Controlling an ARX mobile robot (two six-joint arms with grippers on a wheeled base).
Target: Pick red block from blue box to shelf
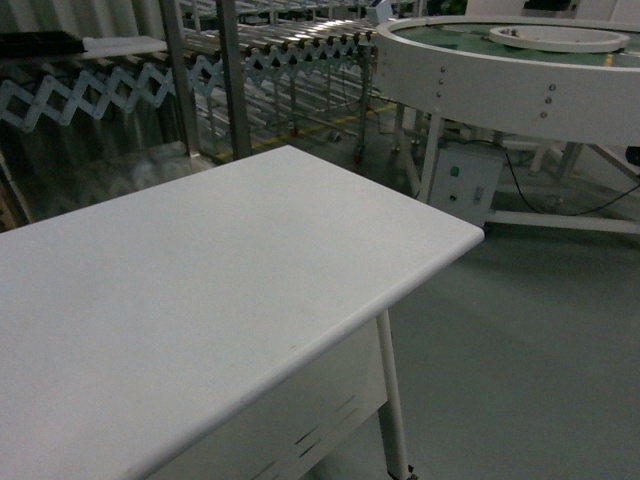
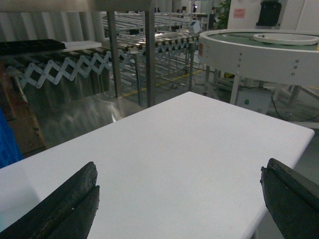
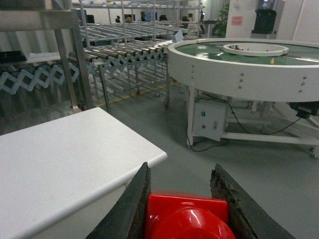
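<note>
Right wrist view shows the right gripper (image 3: 187, 209), its dark fingers (image 3: 132, 209) pinching the red block (image 3: 187, 219) just off the white surface's (image 3: 60, 159) near corner. Left wrist view shows the left gripper (image 2: 179, 204) with fingers (image 2: 65, 204) spread wide above that surface, holding nothing.

We've got a glossy red block (image 3: 188, 219) between our right gripper's (image 3: 185, 209) black fingers (image 3: 130, 209); left gripper (image 2: 182, 204) pads are black too. The table (image 1: 200, 270) is plain white. Round conveyor (image 3: 249, 64) is white with a green top, the shelf (image 3: 65, 50) is shiny silver, and the floor (image 1: 530, 350) is dull grey-green.
</note>
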